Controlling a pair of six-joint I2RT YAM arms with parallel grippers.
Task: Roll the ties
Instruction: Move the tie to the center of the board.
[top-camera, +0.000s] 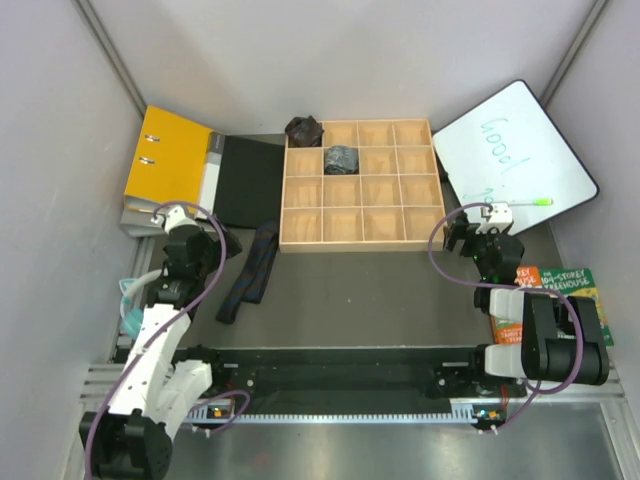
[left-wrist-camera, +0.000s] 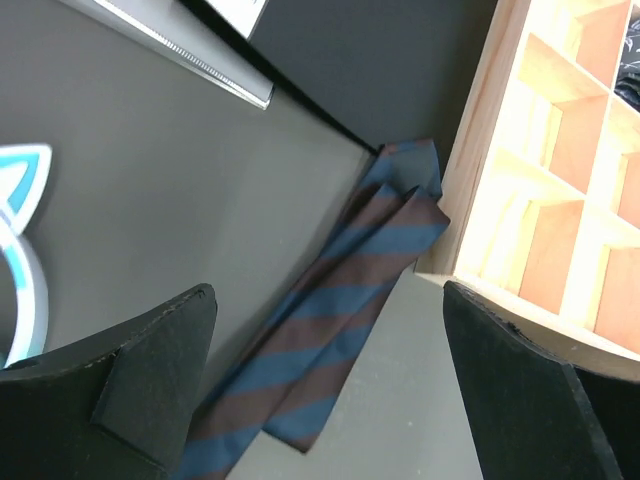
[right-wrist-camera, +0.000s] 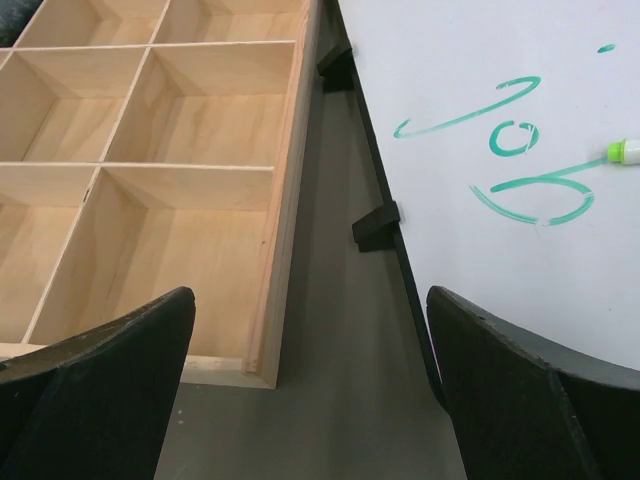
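One tie (top-camera: 254, 266) lies flat and unrolled on the table, left of the wooden grid tray (top-camera: 357, 243). In the left wrist view it shows blue and brown stripes (left-wrist-camera: 345, 310), its end doubled over beside the tray's corner (left-wrist-camera: 480, 200). My left gripper (top-camera: 222, 243) (left-wrist-camera: 328, 296) hangs open above this tie, touching nothing. Two rolled ties sit in the tray: a brownish-black bundle (top-camera: 304, 130) in the far-left cell and a greyish one (top-camera: 341, 157) one cell nearer and to the right. My right gripper (top-camera: 456, 237) (right-wrist-camera: 310, 300) stands open over bare table by the tray's right wall (right-wrist-camera: 285, 200).
A yellow binder (top-camera: 165, 152) and a flat black folder cover (top-camera: 248, 180) lie at the back left. A whiteboard (top-camera: 515, 145) (right-wrist-camera: 480, 120) with a green marker (top-camera: 527, 201) leans right of the tray. Books (top-camera: 555, 290) lie by the right arm.
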